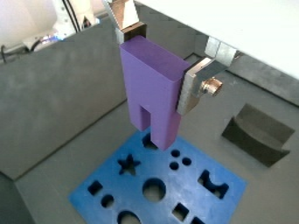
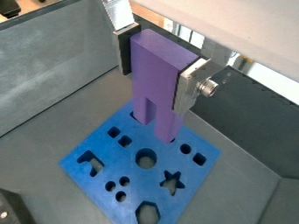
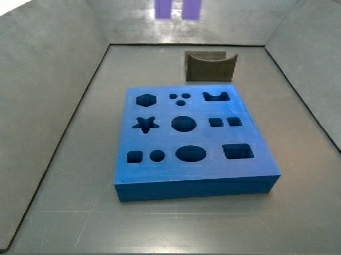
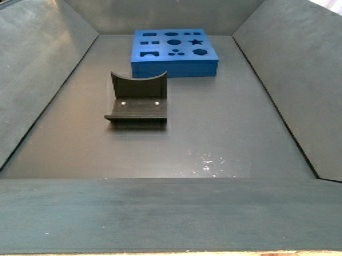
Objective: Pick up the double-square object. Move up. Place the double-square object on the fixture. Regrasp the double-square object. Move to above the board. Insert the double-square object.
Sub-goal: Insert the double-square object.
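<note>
My gripper [image 1: 158, 61] is shut on the double-square object [image 1: 149, 83], a light-purple block held upright with its two-legged end pointing down. In both wrist views the block [image 2: 158, 87] hangs above the blue board [image 2: 122, 168], clear of its cut-outs. The silver fingers [image 1: 194, 80] clamp its upper sides. In a side view only the block's two purple legs [image 3: 177, 9] show at the top edge, above the far end of the bin; the gripper itself is out of that frame. The board [image 3: 200, 184] lies flat on the floor. The fixture [image 3: 210, 67] stands behind it with nothing in it.
Grey sloping walls [image 3: 60, 120] enclose the floor on all sides. In a side view the fixture [image 4: 138, 100] stands on bare floor, apart from the board [image 4: 174, 68]. In a wrist view the fixture [image 1: 257, 133] sits beside the board [image 1: 198, 197].
</note>
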Tool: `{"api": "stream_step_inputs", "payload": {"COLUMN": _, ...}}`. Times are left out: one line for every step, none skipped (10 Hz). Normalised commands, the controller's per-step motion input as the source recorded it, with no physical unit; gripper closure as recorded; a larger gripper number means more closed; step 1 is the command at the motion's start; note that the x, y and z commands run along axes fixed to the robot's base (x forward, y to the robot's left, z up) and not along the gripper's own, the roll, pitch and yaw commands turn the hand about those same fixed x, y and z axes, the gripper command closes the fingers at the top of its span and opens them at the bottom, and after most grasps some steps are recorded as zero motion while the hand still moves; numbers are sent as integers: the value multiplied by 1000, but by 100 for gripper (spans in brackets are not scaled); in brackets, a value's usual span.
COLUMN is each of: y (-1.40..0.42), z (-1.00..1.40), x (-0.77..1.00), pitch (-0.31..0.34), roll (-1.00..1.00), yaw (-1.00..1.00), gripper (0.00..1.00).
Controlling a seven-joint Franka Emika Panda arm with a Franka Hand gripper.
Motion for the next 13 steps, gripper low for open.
{"api": "stream_step_inputs", "payload": {"y": -6, "z": -423, "x": 420, "pitch": -9, "roll": 0, "yaw": 149, "gripper": 100}}
{"api": "stream_step_inputs", "payload": {"y": 0, "z": -463, "x": 426, "pitch": -63, "roll": 0, "yaw": 134, "gripper": 100}}
{"api": "stream_step_inputs", "payload": {"y": 0, "z": -486, "x": 437, "pitch": -71, "roll": 0, "yaw": 163, "gripper": 100}}
{"api": "stream_step_inputs", "payload": {"y": 0, "z": -494, "x": 443, "pitch": -100, "roll": 0, "yaw": 166, "gripper": 100}}
{"api": "stream_step_inputs", "payload": {"y": -6, "z": -514, "x": 454, "pitch": -109, "roll": 0, "yaw": 177, "gripper": 100}}
{"api": "stream_step_inputs", "payload": {"y": -11, "z": -509, "x": 471, "pitch": -109, "roll": 0, "yaw": 186, "gripper": 100}}
{"api": "stream_step_inputs", "payload": {"y": -37, "z": -509, "x": 391, "pitch": -160, "roll": 0, "yaw": 177, "gripper": 100}}
{"api": "stream_step_inputs", "payload": {"y": -26, "z": -503, "x": 391, "pitch": -160, "roll": 0, "yaw": 177, "gripper": 100}}
{"api": "stream_step_inputs", "payload": {"y": -11, "z": -503, "x": 400, "pitch": -143, "roll": 0, "yaw": 186, "gripper": 100}}
{"api": "stream_step_inputs", "payload": {"y": -11, "z": -586, "x": 346, "pitch": -163, "roll": 17, "yaw": 157, "gripper": 100}}
{"api": "stream_step_inputs", "payload": {"y": -14, "z": -631, "x": 337, "pitch": -154, "roll": 43, "yaw": 166, "gripper": 100}}
{"api": "stream_step_inputs", "payload": {"y": -6, "z": -609, "x": 306, "pitch": -177, "roll": 60, "yaw": 157, "gripper": 100}}
{"api": "stream_step_inputs", "payload": {"y": 0, "z": -623, "x": 211, "pitch": -200, "roll": 97, "yaw": 146, "gripper": 100}}
